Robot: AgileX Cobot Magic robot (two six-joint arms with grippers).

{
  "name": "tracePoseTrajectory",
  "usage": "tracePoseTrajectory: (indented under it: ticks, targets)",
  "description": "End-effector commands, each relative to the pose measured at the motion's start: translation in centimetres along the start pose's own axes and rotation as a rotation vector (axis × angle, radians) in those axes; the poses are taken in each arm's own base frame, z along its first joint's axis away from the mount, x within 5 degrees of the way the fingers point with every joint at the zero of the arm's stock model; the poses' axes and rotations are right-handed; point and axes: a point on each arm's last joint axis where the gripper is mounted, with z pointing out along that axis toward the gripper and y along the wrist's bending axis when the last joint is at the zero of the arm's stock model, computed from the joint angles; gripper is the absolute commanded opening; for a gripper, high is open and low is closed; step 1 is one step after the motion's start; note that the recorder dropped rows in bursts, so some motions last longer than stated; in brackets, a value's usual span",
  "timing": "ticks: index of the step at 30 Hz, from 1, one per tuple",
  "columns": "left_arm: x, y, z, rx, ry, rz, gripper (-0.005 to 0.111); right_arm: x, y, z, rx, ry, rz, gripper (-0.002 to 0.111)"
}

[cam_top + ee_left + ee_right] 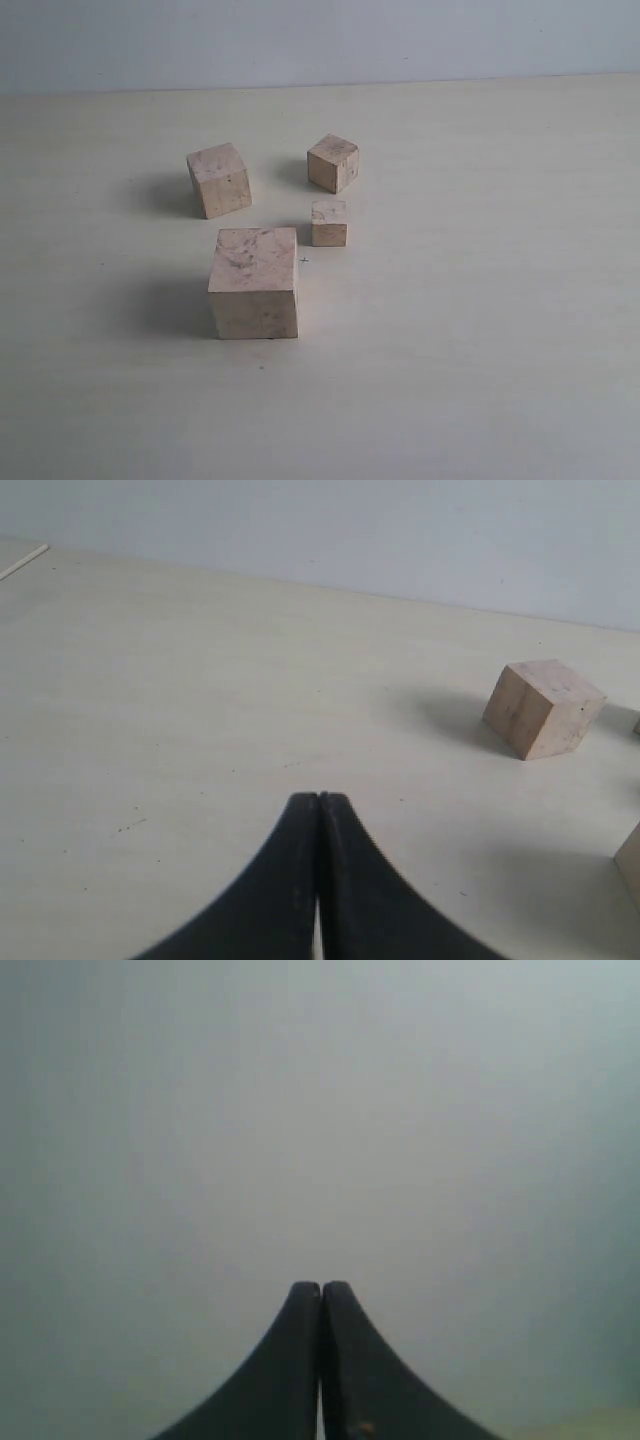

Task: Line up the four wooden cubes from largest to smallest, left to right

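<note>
Four pale wooden cubes stand on the table in the exterior view. The largest cube (254,283) is nearest the front. A mid-sized cube (219,179) sits behind it to the left, a smaller one (333,163) at the back right, and the smallest cube (329,223) in front of that. Neither arm shows in the exterior view. My left gripper (319,798) is shut and empty above bare table, with one cube (544,707) well off to its side and an edge of another cube (632,860). My right gripper (321,1286) is shut, facing a blank grey wall.
The pale tabletop (480,330) stretches wide around the cubes. A grey wall (320,40) backs the table's far edge. A thin pale stick (22,562) lies at the table's corner in the left wrist view.
</note>
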Motion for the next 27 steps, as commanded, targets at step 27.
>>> tracePoseTrajectory:
  ticks: [27]
  targets:
    - [0.0,0.0,0.0,0.007,-0.005,-0.003,0.000,22.9,9.1,17.2,-0.406,1.279,0.053,0.000]
